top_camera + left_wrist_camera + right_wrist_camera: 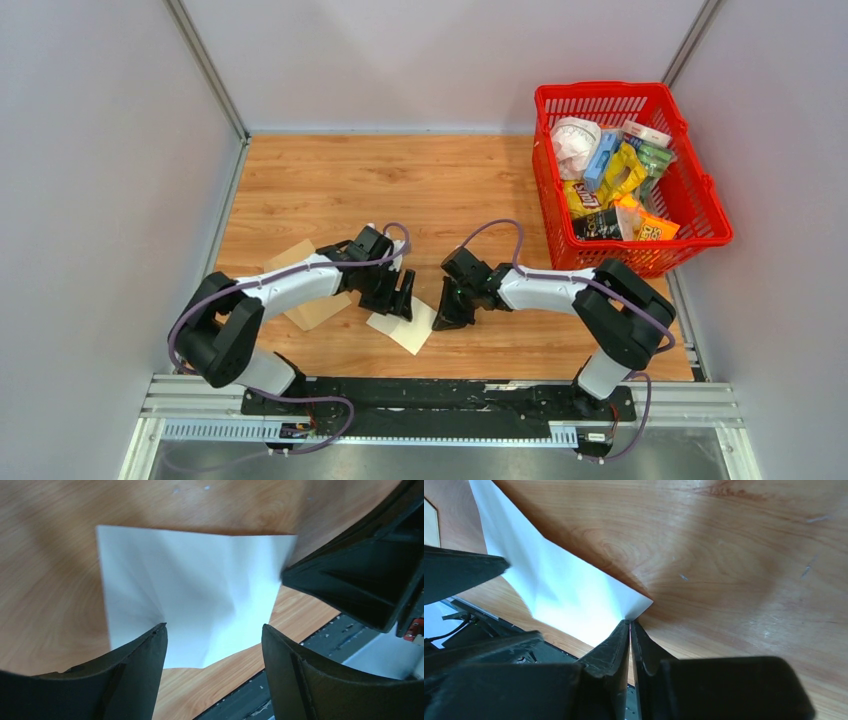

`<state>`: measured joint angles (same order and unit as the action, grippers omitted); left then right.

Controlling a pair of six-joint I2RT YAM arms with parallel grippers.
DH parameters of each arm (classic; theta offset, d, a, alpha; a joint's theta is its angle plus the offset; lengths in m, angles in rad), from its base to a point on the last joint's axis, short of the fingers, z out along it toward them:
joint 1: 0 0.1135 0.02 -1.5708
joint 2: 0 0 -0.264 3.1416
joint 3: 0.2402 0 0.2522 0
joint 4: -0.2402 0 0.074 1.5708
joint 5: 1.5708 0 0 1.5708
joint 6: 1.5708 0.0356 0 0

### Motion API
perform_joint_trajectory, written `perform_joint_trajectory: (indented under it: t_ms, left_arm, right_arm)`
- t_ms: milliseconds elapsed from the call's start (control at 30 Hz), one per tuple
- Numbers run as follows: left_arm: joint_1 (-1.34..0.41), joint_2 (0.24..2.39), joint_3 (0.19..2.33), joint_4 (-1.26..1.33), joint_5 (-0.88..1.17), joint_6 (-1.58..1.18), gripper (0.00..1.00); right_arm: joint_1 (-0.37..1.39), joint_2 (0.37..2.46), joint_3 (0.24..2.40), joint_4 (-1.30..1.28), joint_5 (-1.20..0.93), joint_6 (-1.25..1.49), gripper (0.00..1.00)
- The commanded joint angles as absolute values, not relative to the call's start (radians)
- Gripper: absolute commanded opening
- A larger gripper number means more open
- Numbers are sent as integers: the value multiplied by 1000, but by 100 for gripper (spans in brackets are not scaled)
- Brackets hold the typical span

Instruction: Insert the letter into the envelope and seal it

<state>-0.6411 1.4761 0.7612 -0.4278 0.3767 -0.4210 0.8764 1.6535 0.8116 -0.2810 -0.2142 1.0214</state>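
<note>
The right hand (630, 622), pinched on the corner of the letter (569, 595), should lift slowly lest the sheet slip; the left hand (212, 628) gapes wide.

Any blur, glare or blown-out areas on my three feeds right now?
Top external: sharp and evenly lit, with only soft shadows. Left wrist: the letter reads bluish-white with smeared edges, and the wooden table is blurred. Right wrist: the paper blows out near the right end effector, which is itself dark and out of focus, while the table grain is crisp.
</note>
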Motion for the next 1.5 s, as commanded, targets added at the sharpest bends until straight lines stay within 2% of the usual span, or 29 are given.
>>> perform_joint_trajectory:
  t_ms: [0, 167, 367, 767, 1033, 1467]
  left_arm:
    - [-646, 1379, 859, -581, 119, -397, 77]
    - [-644, 1370, 877, -629, 3, -384, 77]
    - [-644, 1479, 897, -597, 87, -342, 77]
    - [-644, 1554, 874, -535, 186, -311, 80]
    - [-644, 1549, 865, -540, 176, -316, 81]
    - [-657, 1555, 818, -468, 347, -333, 82]
  right_arm:
    - [871, 1703, 767, -316, -109, 1002, 14]
    - [870, 1710, 762, -311, -109, 991, 13]
    - [868, 1724, 759, -298, -113, 986, 12]
    - [865, 1729, 750, -285, -107, 979, 9]
    - [864, 1738, 742, -273, -112, 977, 8]
    - [864, 1781, 764, -252, -123, 974, 6]
